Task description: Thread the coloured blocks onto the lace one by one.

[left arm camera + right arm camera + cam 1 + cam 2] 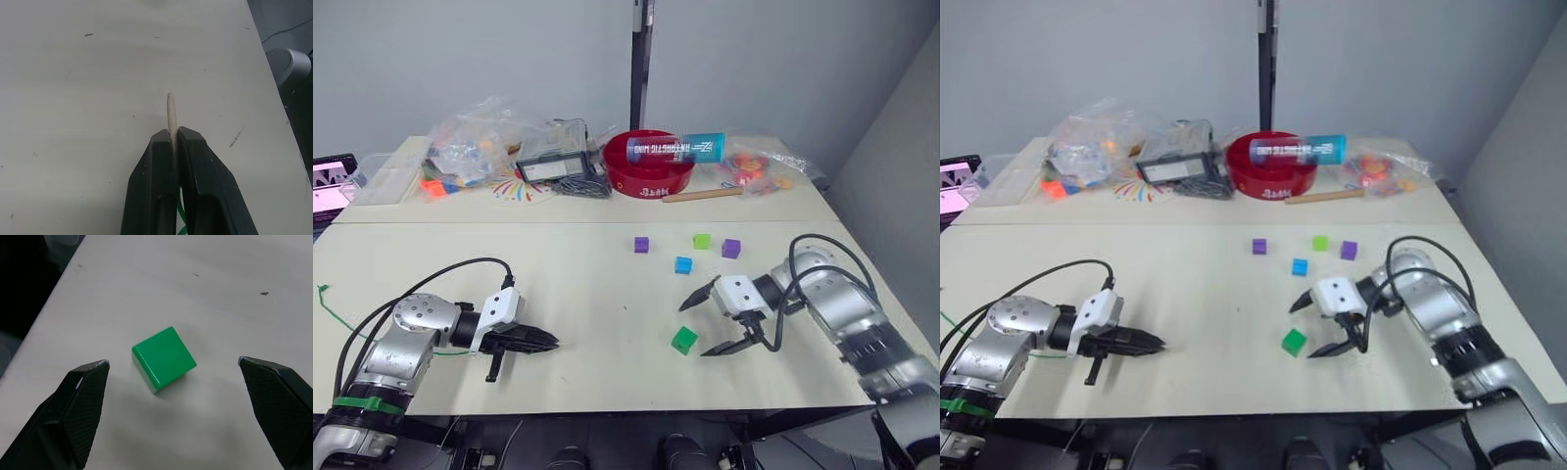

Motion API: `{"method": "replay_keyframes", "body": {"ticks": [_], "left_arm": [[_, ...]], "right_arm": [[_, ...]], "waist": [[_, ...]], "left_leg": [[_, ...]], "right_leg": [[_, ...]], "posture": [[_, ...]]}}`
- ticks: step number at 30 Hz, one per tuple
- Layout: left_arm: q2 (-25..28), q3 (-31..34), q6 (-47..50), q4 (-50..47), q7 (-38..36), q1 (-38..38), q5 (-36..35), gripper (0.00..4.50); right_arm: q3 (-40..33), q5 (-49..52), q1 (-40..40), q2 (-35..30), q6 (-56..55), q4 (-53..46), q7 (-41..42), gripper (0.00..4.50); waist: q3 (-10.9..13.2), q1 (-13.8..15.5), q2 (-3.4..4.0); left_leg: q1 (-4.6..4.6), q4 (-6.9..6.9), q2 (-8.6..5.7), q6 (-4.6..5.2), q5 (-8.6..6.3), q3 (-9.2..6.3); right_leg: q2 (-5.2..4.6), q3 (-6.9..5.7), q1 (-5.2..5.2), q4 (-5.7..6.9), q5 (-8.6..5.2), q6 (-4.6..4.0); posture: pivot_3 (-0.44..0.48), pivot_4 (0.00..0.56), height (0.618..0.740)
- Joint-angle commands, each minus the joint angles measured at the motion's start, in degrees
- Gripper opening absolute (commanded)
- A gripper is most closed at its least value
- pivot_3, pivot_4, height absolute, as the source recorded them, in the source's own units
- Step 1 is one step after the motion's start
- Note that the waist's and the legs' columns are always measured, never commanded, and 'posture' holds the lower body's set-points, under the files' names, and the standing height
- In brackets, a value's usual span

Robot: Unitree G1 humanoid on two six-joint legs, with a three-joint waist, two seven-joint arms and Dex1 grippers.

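Fingers of the left gripper pinch the pale stiff tip of the thin green lace above the white table. Right gripper gapes wide around the dark green plastic cube, untouched.

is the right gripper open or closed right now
Open. The right gripper has its two fingers spread wide on either side of the dark green block, touching neither side.

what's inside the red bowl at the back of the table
A clear tube with a blue end lies tilted across the red bowl, resting on its rim and sticking out past it. The bowl's floor is hidden behind its near wall, so anything else inside can't be seen.
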Motion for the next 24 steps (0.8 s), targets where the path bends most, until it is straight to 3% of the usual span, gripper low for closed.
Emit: {"method": "replay_keyframes", "body": {"ticks": [1, 8, 9, 10, 17, 20, 24], "left_arm": [[0.82, 1.32, 0.47, -2.05, 0.4, 0.23, -1.01, 0.0], [1.1, 1.53, 1.83, -4.39, 1.31, 1.33, -1.3, 0.0], [1.16, 1.59, 1.91, -4.48, 1.38, 1.39, -1.27, 0.0], [1.2, 1.62, 2.01, -4.57, 1.52, 1.4, -1.23, 0.0], [1.18, 1.49, 2.66, -5.72, 1.86, 1.45, -1.36, 0.0], [0.66, 0.84, 3.61, -7.23, 1.73, 0.71, -1.9, 0.0], [-0.32, -0.19, 4.31, -9.3, 1.93, -0.26, -2.05, 0.0]], "right_arm": [[3.15, -0.46, -3.32, 1.76, -6.43, 5.37, 3.01, 4.48], [8.18, 0.23, -6.67, 3.61, -11.37, 12.44, 3.01, 4.48], [8.63, 0.73, -6.79, 3.76, -11.49, 12.77, 3.01, 3.97], [8.81, 0.98, -6.75, 4.06, -11.74, 13.03, 3.01, 3.79], [6.3, 5.47, -3.69, 3.95, -5.53, 8.02, 3.0, 1.27], [3.26, 7.73, 0.34, 3.64, 3.96, -0.47, 0.49, 1.15], [0.26, 8.22, 5.48, 4.63, 20.44, -12.85, -9.37, 1.15]], "waist": [[0.0, -0.05, 0.0], [0.02, -0.02, 0.03], [0.02, -0.02, 0.03], [0.02, -0.01, 0.03], [0.02, -0.03, 0.04], [0.02, 0.06, 0.04], [0.02, 0.08, 0.04]], "left_leg": [[0.01, 0.0, 0.0, 0.0, 0.0, 0.0], [0.02, 0.0, -0.01, 0.0, 0.0, 0.0], [0.02, 0.0, -0.02, 0.0, 0.0, 0.0], [0.02, 0.0, -0.02, 0.0, 0.0, 0.0], [0.04, 0.0, -0.01, 0.0, 0.0, -0.01], [0.04, 0.0, -0.02, 0.0, 0.0, -0.02], [0.03, 0.0, -0.03, 0.0, 0.0, -0.06]], "right_leg": [[0.0, 0.0, 0.0, 0.01, 0.0, 0.0], [-0.02, 0.0, -0.02, 0.09, 0.01, -0.01], [-0.02, 0.0, -0.02, 0.09, 0.01, -0.01], [-0.02, 0.0, -0.02, 0.09, 0.01, -0.01], [-0.01, 0.0, -0.02, 0.12, 0.01, -0.02], [-0.01, -0.01, -0.02, 0.15, 0.01, -0.02], [-0.02, -0.01, -0.02, 0.18, 0.01, -0.02]], "posture": [[0.0, 0.15, 0.731], [0.0, 0.15, 0.731], [0.0, 0.15, 0.731], [0.0, 0.15, 0.731], [0.0, 0.15, 0.731], [0.0, 0.15, 0.731], [0.0, 0.15, 0.731]]}}
